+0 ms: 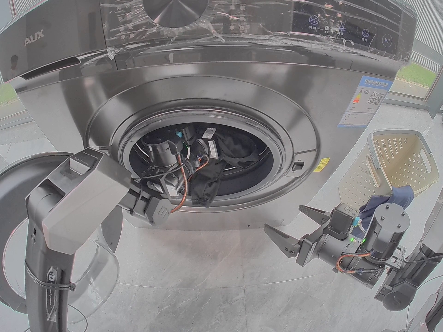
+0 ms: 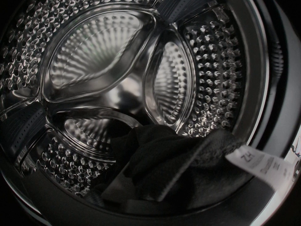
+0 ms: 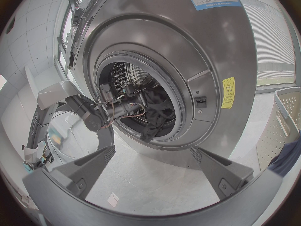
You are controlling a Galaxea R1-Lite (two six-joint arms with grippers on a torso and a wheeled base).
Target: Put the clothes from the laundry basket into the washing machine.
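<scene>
- Left claw [image 1: 203, 153]: inside washer [image 1: 277, 93] mouth, beside black garment [image 1: 207, 185]. It is nearly closed, most likely gripping the garment.
- Black garment: we count one. Part lies in drum [image 2: 94, 54]; tail drapes out over lower rim [image 1: 244, 203].
- We judge it light, limp, not fragile, and apt to snag on rim. Take hold at bunched fold, not at label [image 2: 260, 164].
- Right claw [image 1: 285, 218]: spread, empty, above floor [image 1: 207, 277], near basket [image 1: 360, 180].
- Basket: we count one.
- Blue garment [image 1: 392, 199]: we count one, at basket mouth. Same soft handling; pinch top of heap.
</scene>
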